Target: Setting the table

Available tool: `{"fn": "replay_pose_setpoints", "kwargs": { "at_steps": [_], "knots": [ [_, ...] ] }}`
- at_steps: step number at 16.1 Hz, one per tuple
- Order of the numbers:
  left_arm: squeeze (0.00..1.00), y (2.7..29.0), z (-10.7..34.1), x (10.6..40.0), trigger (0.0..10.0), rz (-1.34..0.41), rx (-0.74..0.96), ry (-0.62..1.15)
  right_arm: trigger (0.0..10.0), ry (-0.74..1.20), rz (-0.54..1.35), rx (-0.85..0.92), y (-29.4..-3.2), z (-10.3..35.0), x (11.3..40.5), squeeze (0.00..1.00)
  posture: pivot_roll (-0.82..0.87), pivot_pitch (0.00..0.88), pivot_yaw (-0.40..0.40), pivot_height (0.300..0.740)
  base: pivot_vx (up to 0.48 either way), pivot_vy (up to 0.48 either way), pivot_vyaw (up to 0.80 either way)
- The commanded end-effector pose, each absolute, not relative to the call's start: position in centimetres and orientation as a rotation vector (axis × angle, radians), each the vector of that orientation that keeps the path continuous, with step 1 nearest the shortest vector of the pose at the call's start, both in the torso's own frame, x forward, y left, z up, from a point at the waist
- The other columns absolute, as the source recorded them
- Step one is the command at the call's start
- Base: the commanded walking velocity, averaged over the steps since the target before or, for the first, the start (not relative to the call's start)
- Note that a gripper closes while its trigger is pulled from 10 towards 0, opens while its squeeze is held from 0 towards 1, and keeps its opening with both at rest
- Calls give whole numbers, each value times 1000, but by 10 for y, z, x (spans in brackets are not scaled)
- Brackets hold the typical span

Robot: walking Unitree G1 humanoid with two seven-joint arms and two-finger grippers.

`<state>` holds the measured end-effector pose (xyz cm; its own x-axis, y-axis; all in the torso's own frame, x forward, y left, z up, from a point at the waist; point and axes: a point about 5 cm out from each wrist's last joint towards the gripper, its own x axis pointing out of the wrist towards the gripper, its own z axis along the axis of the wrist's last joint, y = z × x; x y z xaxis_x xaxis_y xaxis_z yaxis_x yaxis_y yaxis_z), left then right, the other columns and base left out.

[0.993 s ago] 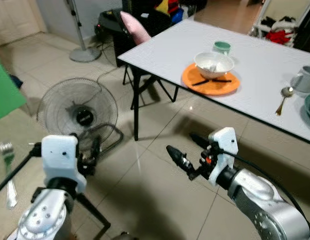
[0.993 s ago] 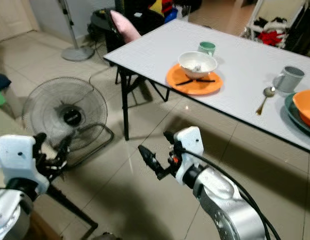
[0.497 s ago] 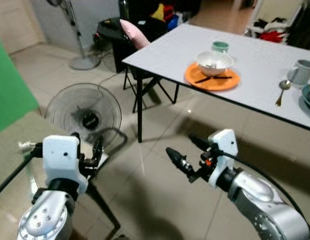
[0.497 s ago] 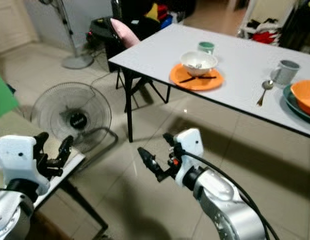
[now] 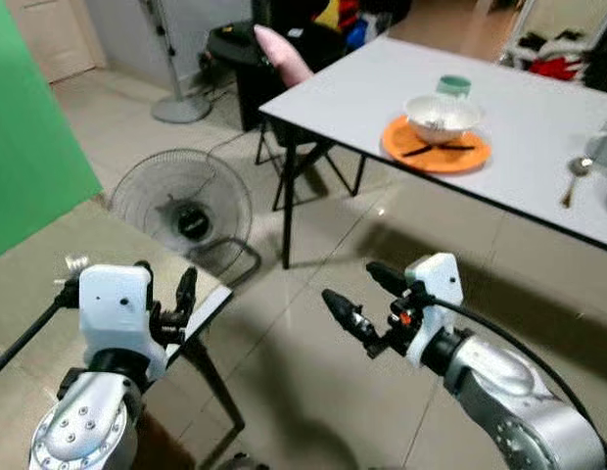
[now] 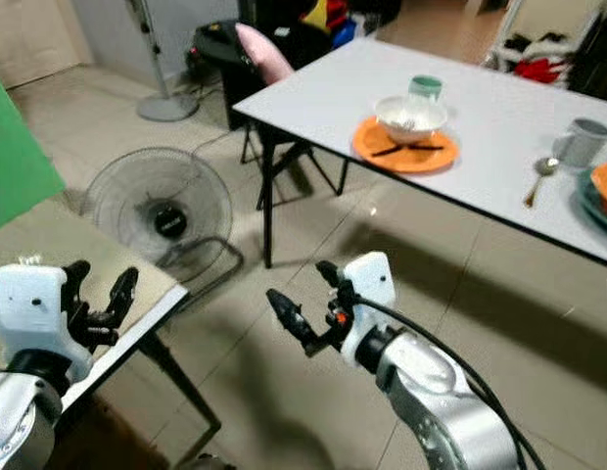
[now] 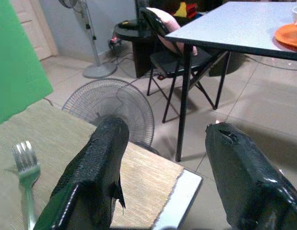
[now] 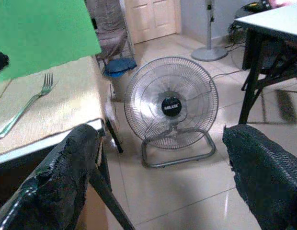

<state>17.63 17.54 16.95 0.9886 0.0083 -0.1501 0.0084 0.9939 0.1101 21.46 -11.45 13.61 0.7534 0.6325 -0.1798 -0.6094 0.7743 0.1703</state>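
A silver fork lies on a low side table with a woven tan mat, at my near left; the right wrist view catches the fork too. My left gripper hovers open over the mat's near corner, nothing between its fingers, with the fork off to its left. My right gripper is open above the tiled floor, empty. Further off on the right, a white dining table carries an orange plate with a white bowl and black chopsticks, a green cup, a spoon and a grey mug.
A floor fan stands between the side table and the dining table. A black chair with a pink cushion sits at the dining table's left end. A pedestal fan base is beyond, and a green board rises at left.
The whole picture has shifted, so the camera moved: the side table with its mat now lies under my left gripper. Both grippers keep the same open pose.
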Motion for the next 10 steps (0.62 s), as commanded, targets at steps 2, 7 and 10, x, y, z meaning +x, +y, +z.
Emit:
{"fn": "replay_pose_setpoints", "kwargs": {
  "at_steps": [2, 7, 10],
  "knots": [
    [0, 177, 171, 175, 10000, 4, 120, 156, 10000, 242, 684, 131, -112, 136, 213, 0, 14, 31, 40, 740, 0, 332, 0],
    [0, 178, 172, 175, 10000, 5, 120, 156, 10000, 240, 686, 122, -112, 136, 214, 0, 16, 33, 38, 740, 0, 382, 0],
    [0, 179, 172, 175, 10000, 8, 124, 158, 10000, 241, 687, 120, -112, 136, 214, 0, 18, 34, 37, 740, 0, 397, 0]
  ]
}}
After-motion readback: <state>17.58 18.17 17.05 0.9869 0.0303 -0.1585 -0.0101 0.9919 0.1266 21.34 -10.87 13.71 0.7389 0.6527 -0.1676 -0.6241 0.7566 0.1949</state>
